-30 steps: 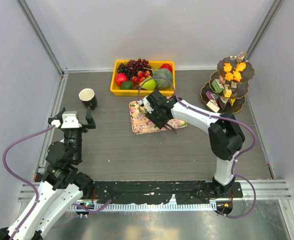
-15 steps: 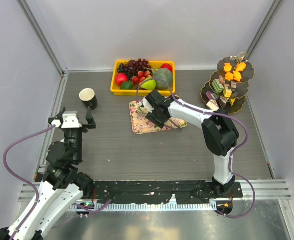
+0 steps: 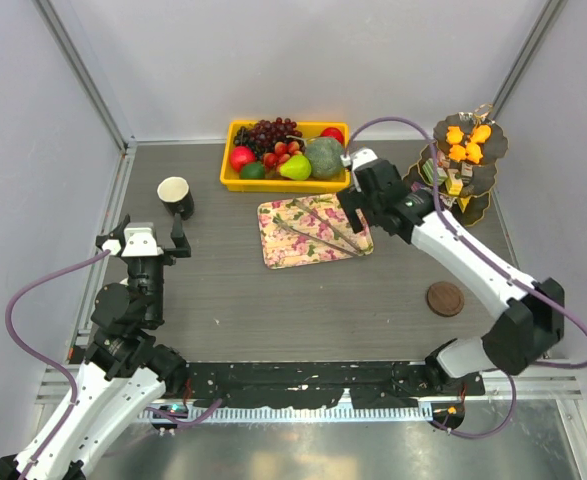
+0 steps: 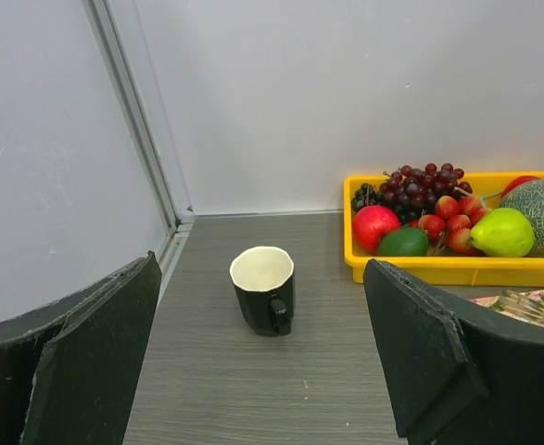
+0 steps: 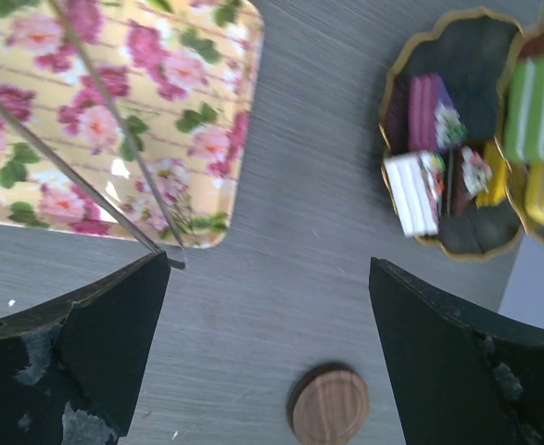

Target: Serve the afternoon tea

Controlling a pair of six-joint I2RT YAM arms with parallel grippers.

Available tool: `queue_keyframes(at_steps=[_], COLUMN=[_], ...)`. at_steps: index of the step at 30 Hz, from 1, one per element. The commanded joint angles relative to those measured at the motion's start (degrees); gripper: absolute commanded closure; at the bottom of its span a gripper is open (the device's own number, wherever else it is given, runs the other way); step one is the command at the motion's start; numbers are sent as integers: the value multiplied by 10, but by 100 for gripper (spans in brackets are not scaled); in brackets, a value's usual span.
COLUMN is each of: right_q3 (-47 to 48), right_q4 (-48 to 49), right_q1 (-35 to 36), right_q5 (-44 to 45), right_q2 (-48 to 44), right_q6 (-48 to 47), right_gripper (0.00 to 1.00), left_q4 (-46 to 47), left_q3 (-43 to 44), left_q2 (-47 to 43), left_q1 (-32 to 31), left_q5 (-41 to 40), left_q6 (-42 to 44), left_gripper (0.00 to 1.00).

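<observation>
Starting at the left, the left tool [image 3: 141, 238] is seen wide open with nothing in it. It is pointed at the black cup [image 4: 264, 289], which is standing upright near it but is not touched. Moving the right tool away from the tongs seems to be the step in hand. For a grab at the cup, the left tool would need to be moved forward and closed gently round the cup, so that it is not knocked over.

In the middle, thin metal tongs [image 3: 318, 228] are laid on the flowery tray [image 3: 273, 252]. Just past the tray's right side, the right tool [image 5: 267, 348] is held up high, wide open and empty too.

At the right, the orange pastries [image 3: 465, 143] and cake pieces [image 5: 411, 190] are set on the three-tier stand [image 5: 466, 46]. A round wooden coaster [image 3: 445, 298] is seen nearer the front, and the cup may be meant for it.

The table [image 3: 233, 300] is grey and wood-grained, and pale walls are set round it.
</observation>
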Motion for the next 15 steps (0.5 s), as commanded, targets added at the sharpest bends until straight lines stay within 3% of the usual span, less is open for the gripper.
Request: queue_keyframes(at_steps=[1, 5, 9, 15], right_q3=[-53, -124, -228, -277], right_q4=[-16, -7, 93, 229], right_q1=[-11, -27, -53, -94], right_q5=[82, 57, -37, -123], right_q2=[-76, -161, -225, -168], right_q6=[112, 163, 205, 270], right_gripper=[4, 4, 5, 4], left_q4=[22, 21, 22, 22], left_q3=[5, 6, 6, 6], left_q2=[-3, -4, -5, -5], left_q1=[-2, -1, -2, -2], left_q5=[-4, -4, -2, -2], left_q6=[5, 5, 3, 3], left_gripper=[1, 1, 1, 1])
